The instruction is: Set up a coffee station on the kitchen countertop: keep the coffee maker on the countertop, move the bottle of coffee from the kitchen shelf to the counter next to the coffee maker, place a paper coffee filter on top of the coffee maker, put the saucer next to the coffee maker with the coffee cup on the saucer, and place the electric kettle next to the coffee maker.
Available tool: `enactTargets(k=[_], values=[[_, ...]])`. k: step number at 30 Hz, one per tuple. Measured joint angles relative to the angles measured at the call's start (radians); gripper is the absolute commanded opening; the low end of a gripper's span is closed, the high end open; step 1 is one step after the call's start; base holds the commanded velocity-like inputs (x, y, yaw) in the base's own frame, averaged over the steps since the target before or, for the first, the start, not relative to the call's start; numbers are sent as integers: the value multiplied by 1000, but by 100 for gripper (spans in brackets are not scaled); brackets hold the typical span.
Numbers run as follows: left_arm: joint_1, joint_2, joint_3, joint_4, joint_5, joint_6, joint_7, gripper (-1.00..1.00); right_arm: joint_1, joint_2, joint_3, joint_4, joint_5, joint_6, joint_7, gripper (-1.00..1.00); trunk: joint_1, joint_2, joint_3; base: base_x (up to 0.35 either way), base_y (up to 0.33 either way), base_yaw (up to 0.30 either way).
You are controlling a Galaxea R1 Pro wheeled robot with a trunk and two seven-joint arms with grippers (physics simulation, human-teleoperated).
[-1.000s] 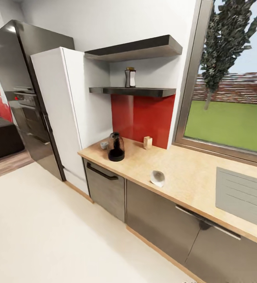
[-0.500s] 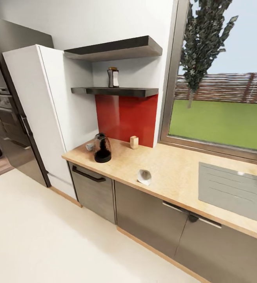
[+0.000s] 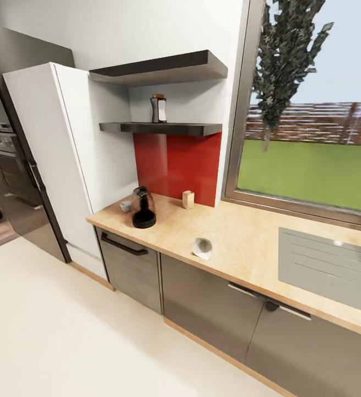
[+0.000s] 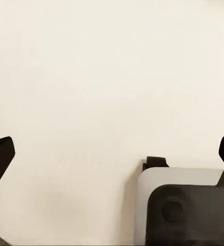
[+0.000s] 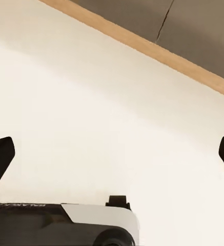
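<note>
The bottle of coffee (image 3: pixel 159 108) stands on the kitchen shelf (image 3: pixel 163 128), above a red wall panel (image 3: pixel 177 165). Below, on the worktop (image 3: pixel 241 237), the electric kettle (image 3: pixel 143 208) sits near the left end; the paper coffee filter (image 3: pixel 203 248) lies by the front edge. My left jaws (image 4: pixel 112 154) and right jaws (image 5: pixel 112 154) hang spread over pale floor (image 3: pixel 64 331).

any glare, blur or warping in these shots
Head view: wide-angle warping bends the window frame and fridge; soft sheen on the grey cabinet fronts; the filter looks slightly soft. Both wrist views: flat, even light on the pale floor, with faint shadows and no glare.
</note>
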Motion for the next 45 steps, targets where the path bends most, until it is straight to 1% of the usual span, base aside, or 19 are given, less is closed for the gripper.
enactTargets(k=[3, 6, 7, 9, 11, 14, 18, 19, 21, 22, 23, 25, 27, 29, 32, 39, 40, 41, 45], values=[[0, 15, -2, 25, 0, 11, 2, 100, 0, 65, 1, -70, 3, 1, -1, 100, 0, 0, 0, 0, 0, 0], [0, 17, -3, 42, 1, 56, 3, 100, -4, 119, 8, -184, 16, 2, -2, 100, 0, 0, 0, 0, 0, 0], [0, 17, -3, 44, 1, 79, 5, 100, -8, 134, 19, -225, 24, 2, -3, 100, 0, 0, 0, 0, 0, 0], [0, 17, -3, 47, 1, 117, 6, 100, -20, 158, 62, -302, 35, 2, -6, 100, 0, 0, 0, 0, 0, 0], [0, 17, -3, 49, 1, 133, 7, 100, -35, 172, 111, -367, 39, 3, -8, 100, 0, 0, 0, 0, 0, 0], [0, 18, -3, 50, 1, 146, 7, 100, -66, 180, 146, -450, 41, 8, -9, 100, 0, 0, 0, 0, 0, 0], [0, 18, -5, 51, 0, 148, 6, 100, -144, 183, 161, -585, 40, 49, -32, 100, 0, 0, 0, 0, 0, 0], [0, 18, -5, 51, -1, 147, 5, 100, -167, 183, 162, -626, 39, 83, -40, 100, 0, 0, 0, 0, 0, 0], [1, 20, -5, 50, -1, 147, 6, 100, -236, 183, 164, -724, 36, 196, -52, 100, 0, 0, 0, 0, 0, 0], [1, 19, -5, 49, -1, 145, 6, 100, -269, 183, 164, -754, 35, 236, -55, 100, 0, 0, 0, 0, 0, 0], [0, 19, -5, 49, -1, 145, 7, 100, -294, 183, 164, -764, 34, 252, -60, 100, 0, 0, 0, 51, 0, 0], [0, 20, -4, 49, 0, 149, 7, 100, -363, 183, 162, -771, 37, 269, -128, 100, 0, 0, 0, 181, 0, 0], [0, 21, -4, 49, 0, 150, 7, 100, -394, 183, 161, -771, 37, 291, -207, 100, 0, 0, 0, 268, 0, 0], [0, 20, -4, 50, 0, 150, 7, 100, -408, 183, 159, -770, 37, 327, -275, 100, -1, 0, 0, 306, 0, 0], [1, 19, -4, 50, 0, 150, 7, 100, -415, 183, 153, -770, 37, 356, -318, 100, -1, 0, 0, 324, 0, 0], [1, 19, -5, 51, 0, 150, 7, 100, -417, 183, 155, -759, 36, 366, -329, 100, -1, 0, 0, 332, 0, 0], [1, 19, -5, 51, 0, 150, 7, 100, -417, 183, 156, -752, 36, 367, -329, 100, -1, 0, 0, 296, 0, 0], [0, 18, -5, 51, 0, 150, 6, 100, -417, 183, 156, -715, 35, 367, -329, 100, 0, 0, 0, 269, 0, 0], [1, 18, -5, 52, 0, 150, 6, 100, -417, 183, 155, -689, 36, 367, -329, 100, 0, 0, 0, 176, 0, 0]])
